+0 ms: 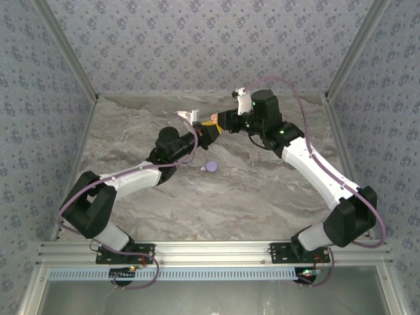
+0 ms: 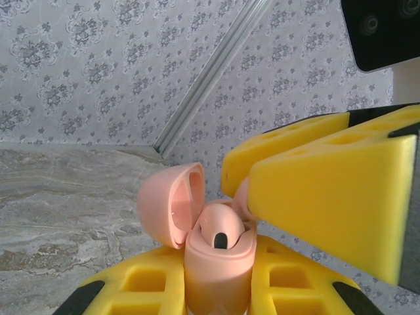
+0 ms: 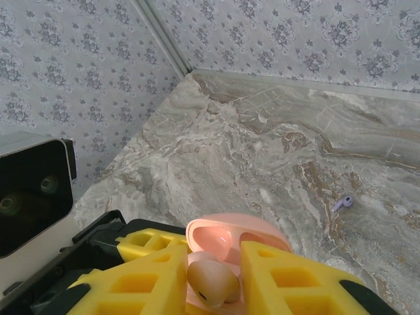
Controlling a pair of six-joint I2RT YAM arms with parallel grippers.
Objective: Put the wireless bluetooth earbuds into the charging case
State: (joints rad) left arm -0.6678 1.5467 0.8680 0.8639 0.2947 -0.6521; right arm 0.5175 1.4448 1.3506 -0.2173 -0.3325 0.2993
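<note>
Clamping open case (image 2: 172, 205) in left gripper (image 2: 220, 285) above table (image 3: 262, 144); releasing pink earbud (image 3: 209, 275) from right gripper (image 3: 215, 295) at case mouth; a job needing straight, gentle push, letting go only once seated.

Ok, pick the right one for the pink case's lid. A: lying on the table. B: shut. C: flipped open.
C: in the left wrist view the lid stands hinged up off the pink case, which the left gripper clamps, and an earbud sits in the well.

Bright, even light, faint shadows; the nearby charging case (image 2: 220, 269) looks slightly blurred
</note>
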